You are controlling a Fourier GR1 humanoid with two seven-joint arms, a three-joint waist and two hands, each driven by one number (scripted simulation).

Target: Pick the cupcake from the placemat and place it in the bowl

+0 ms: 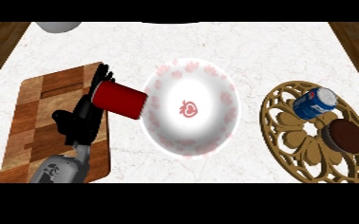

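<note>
The pale marble bench [280, 47] spread all around the left robot hand [82, 118]. Just to the right of the hand sat a white bowl [203, 130] with red markings. Under and to the left of the hand lay the wooden placemat [42, 118]. Well to its right lay a gold openwork mat [288, 137]. The grey forearm [60, 171] came in from below. The robot hand's black fingers [103, 74] were curled round the cupcake [120, 99], which showed as a red tapered shape, tilted, its far end touching or overlapping the bowl's near rim. On the gold mat lay a blue can [316, 103] and a brown round thing [344, 135]. A pale rounded object [57, 26] sat beyond the hand.
</note>
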